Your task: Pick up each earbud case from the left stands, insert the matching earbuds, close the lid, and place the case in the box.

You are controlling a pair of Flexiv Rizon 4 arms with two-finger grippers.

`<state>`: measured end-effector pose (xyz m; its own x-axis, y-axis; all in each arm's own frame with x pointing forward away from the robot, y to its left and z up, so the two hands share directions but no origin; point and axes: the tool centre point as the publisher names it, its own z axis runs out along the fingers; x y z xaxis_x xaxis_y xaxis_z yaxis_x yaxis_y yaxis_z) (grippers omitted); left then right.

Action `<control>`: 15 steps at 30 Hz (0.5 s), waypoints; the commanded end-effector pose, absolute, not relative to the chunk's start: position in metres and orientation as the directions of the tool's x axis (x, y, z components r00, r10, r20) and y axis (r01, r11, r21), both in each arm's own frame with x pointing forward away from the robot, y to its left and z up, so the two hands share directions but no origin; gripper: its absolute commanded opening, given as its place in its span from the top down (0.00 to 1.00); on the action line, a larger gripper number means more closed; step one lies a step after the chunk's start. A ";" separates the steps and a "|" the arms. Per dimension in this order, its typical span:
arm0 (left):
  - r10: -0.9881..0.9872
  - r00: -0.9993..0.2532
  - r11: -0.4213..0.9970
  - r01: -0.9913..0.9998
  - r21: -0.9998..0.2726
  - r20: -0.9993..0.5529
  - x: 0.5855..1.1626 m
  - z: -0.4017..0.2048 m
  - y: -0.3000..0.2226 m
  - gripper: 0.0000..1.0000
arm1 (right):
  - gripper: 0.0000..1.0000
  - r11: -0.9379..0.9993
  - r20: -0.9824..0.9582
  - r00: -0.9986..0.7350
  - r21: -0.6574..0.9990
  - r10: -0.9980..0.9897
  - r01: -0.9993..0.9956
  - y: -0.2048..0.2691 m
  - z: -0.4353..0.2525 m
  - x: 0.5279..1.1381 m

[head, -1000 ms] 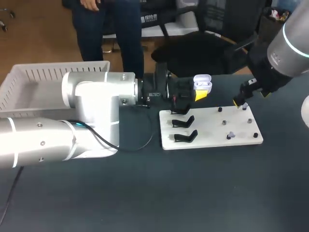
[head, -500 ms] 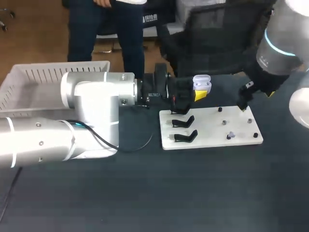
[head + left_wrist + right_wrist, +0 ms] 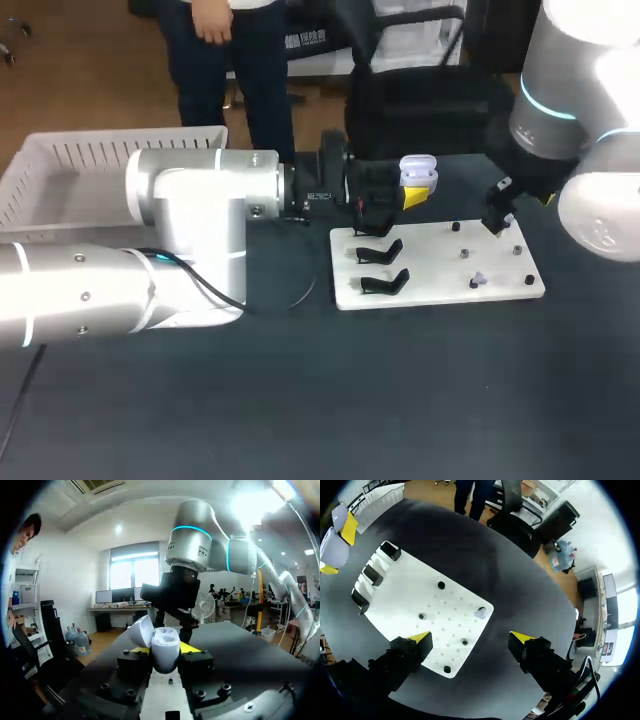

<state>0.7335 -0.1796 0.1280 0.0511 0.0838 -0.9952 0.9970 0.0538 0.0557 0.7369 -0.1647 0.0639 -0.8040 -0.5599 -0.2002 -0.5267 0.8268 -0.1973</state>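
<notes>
Pinched from two sides between the yellow tips of the left gripper (image 3: 408, 192) (image 3: 166, 651): a glossy white, rounded plastic earbud case (image 3: 419, 172) (image 3: 164, 647) (image 3: 334, 550), lid hinged open. Held in the air just past the 12 o'clock edge of a flat white rectangular board (image 3: 440, 268) (image 3: 405, 597).

Shown by the left wrist and head views: the pale insert inside the case, with the lid tipped back to one side. Whether earbuds sit inside it: cannot tell.

Spread wide, with nothing between its fingers: the right gripper (image 3: 497, 222) (image 3: 470, 638), hanging over the board's 1 o'clock corner. Plain only in the right wrist view; in the head view the fingers blur into one dark shape.

On the board at its 1 o'clock corner, a small pale earbud (image 3: 479, 280) (image 3: 480, 613), lying ahead of the right gripper's open fingers. Scattered around it, small dark round pegs (image 3: 465, 253) (image 3: 421, 616). Along the 9 o'clock edge, three black angled stands (image 3: 380, 250) (image 3: 372, 575) in a row.

At 10 o'clock on the matte dark table (image 3: 300, 400), a white slatted plastic basket (image 3: 60, 175).
</notes>
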 end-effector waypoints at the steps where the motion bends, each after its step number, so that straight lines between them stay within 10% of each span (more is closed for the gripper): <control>1: 0.081 0.055 0.065 0.996 0.060 -0.995 0.731 0.127 -0.180 1.00 | 0.00 0.822 -0.190 -0.800 -0.178 -0.569 -0.542 -0.164 0.044 0.756; 15: 0.081 0.055 0.065 0.996 0.060 -0.995 0.731 0.127 -0.180 1.00 | 0.21 0.851 -0.141 -0.841 -0.151 -0.523 -0.503 -0.165 0.040 0.773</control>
<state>0.7334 -0.1797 0.1280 0.0510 0.0838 -0.9952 0.9970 0.0538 0.0556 0.7661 -0.1692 0.0397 -0.8345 -0.5263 -0.1633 -0.5051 0.8490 -0.1550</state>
